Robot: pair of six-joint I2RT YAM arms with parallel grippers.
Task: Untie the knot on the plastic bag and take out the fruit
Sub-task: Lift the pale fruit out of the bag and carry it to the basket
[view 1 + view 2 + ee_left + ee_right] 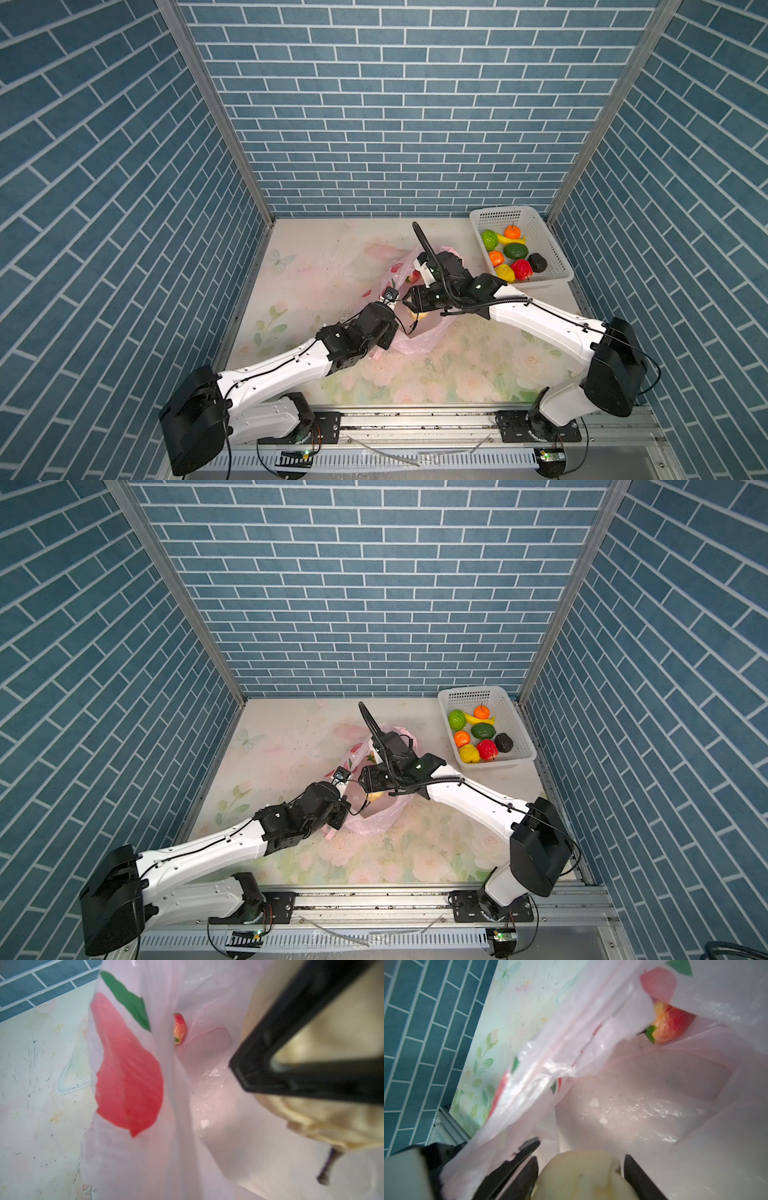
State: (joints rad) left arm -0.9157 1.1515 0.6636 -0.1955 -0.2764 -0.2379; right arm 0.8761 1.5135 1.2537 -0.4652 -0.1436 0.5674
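The pink plastic bag (419,340) (374,818) lies open near the table's middle. My left gripper (390,294) (340,776) is shut on the bag's rim film (166,1126) and holds it up. My right gripper (580,1159) reaches into the bag's mouth, shut on a cream fruit (583,1178) (419,314) (332,1032). One of its black fingers (291,1043) crosses the left wrist view. A red apple (668,1022) (179,1028) lies deep in the bag. The knot is out of view.
A white perforated basket (561,266) (528,746) stands at the back right with several fruits and a banana in it. Blue brick walls close in the left, back and right sides. Both arms cross over the bag.
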